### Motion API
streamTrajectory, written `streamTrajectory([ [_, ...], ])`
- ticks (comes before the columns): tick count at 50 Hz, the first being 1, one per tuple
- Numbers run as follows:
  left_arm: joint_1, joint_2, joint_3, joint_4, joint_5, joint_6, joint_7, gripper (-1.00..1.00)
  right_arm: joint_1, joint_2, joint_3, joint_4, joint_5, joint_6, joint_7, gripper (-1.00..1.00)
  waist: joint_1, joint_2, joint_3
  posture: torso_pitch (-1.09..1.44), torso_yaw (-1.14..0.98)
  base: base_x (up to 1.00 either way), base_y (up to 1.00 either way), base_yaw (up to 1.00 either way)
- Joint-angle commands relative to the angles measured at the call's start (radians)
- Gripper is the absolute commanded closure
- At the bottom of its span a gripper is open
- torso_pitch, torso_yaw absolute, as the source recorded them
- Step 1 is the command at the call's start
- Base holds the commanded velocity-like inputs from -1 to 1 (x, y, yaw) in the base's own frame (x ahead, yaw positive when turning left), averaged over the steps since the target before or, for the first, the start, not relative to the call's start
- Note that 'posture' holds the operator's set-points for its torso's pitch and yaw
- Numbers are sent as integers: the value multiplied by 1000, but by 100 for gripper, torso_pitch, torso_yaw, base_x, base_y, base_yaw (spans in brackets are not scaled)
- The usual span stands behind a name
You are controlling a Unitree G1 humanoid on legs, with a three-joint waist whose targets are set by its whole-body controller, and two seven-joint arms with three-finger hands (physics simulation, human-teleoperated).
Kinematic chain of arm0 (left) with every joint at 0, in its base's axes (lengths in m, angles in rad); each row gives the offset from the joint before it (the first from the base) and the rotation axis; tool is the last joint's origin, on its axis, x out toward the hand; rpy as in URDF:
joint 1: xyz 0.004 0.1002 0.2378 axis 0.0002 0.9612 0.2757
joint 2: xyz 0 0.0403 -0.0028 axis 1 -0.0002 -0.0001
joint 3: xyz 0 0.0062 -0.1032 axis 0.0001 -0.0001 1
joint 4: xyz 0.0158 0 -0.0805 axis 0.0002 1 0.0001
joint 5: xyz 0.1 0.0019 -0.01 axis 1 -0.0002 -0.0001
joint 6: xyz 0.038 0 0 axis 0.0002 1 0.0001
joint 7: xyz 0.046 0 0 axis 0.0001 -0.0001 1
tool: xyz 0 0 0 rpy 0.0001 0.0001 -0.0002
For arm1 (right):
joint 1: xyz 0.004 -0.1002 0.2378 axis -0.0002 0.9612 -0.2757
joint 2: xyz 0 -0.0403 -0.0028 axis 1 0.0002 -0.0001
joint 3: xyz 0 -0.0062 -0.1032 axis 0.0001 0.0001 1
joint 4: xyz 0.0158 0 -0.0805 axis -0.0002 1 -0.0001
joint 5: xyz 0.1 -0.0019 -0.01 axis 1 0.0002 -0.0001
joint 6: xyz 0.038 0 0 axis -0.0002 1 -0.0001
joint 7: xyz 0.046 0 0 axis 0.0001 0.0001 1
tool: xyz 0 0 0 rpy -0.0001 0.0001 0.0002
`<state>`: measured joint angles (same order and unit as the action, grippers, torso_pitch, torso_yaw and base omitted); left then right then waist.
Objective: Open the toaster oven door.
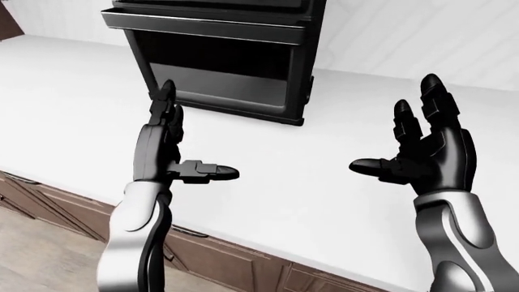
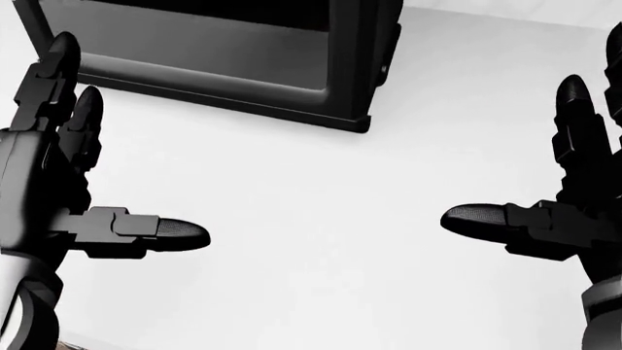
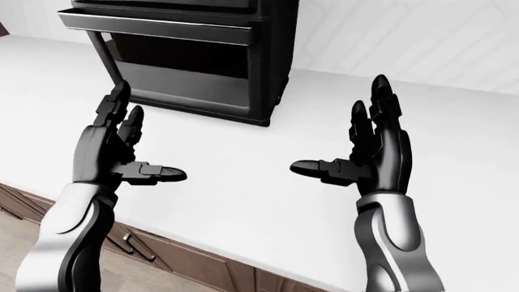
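A boxy black toaster oven (image 1: pixel 223 58) stood on the plain white counter (image 1: pixel 324 158), toward the upper left of the left-eye view, just ahead of a pale panelled wall (image 1: pixel 421 36). Its dark glass door (image 1: pixel 215 73) faced the robot, with a long dark bar handle (image 1: pixel 202 24) running across the top of it. The handle stood somewhat forward of the oven body, so the door may have been tipped slightly ajar, though the pictures did not settle that; it was certainly not swung down flat.

The left robot hand (image 1: pixel 166 152) hovered above the counter just below the oven's lower left corner, fingers spread wide and pointing up, thumb stuck out sideways toward the middle, holding nothing. The right robot hand (image 1: pixel 426 152) hung well to the right of the oven, likewise spread wide and empty, its thumb pointing inward. Neither touched the oven or its handle.

Judging by this, the task appeared barely begun. What remained was most of it: reach a hand up to the bar handle, hook fingers over it, and draw the door outward and down. Brown wooden cabinet fronts (image 1: pixel 219 258) showed below the counter edge.
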<state>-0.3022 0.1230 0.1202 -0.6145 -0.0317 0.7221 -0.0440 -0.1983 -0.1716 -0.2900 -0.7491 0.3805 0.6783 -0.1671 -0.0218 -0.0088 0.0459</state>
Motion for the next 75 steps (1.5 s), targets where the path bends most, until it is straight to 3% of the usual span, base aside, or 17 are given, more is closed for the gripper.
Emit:
streamTrajectory([
  [1,-12,6,6,-24,6,-49,-9,-100,-33,7,20,3,0,-43,5,-100,14,16,-17,0,0,0,0,0],
  [2,-11,5,7,-23,4,-52,-13,-100,-34,7,21,4,-1,-45,5,-100,9,38,-26,0,0,0,0,0],
  [3,-10,4,5,-23,3,-54,-17,-100,-34,6,23,7,-3,-47,7,-100,6,-6,-16,0,0,0,0,0],
  [5,-11,7,3,-21,12,-55,-19,-100,-35,7,21,11,-3,-50,8,-100,6,-6,-37,0,0,0,0,0],
  [14,-28,4,-1,-29,21,-35,-27,-100,-40,1,12,-4,7,-36,1,-100,18,-12,-74,-7,0,0,0,0],
  [27,-50,2,-16,0,38,-36,-38,-100,-38,-2,8,-7,15,-34,-6,-100,30,-13,-173,-20,0,0,0,0],
  [41,-51,-11,-32,13,61,-46,-48,-100,-29,-1,6,-4,16,-46,-1,-100,40,-14,-300,-34,0,0,0,0],
  [53,-72,-18,-49,35,82,-58,-47,-100,-37,-2,10,6,12,-48,1,-100,45,-15,-364,-44,0,0,0,0],
  [59,-103,-17,-111,15,219,-61,-49,-100,-27,-2,1,-8,19,-46,0,-100,43,-18,-373,-44,0,0,0,0],
  [65,-144,-32,-189,151,534,-219,-64,-100,-17,3,5,12,11,-75,10,-100,41,-24,-376,-44,0,0,0,0],
  [70,-240,-47,-194,357,748,-363,-73,-100,-9,7,5,15,11,-87,14,-100,40,-32,-376,-44,0,0,0,0],
  [75,-297,-65,-193,552,875,-500,-48,-100,1,10,1,1,18,-81,11,-100,36,-35,-376,-44,0,0,0,0],
])
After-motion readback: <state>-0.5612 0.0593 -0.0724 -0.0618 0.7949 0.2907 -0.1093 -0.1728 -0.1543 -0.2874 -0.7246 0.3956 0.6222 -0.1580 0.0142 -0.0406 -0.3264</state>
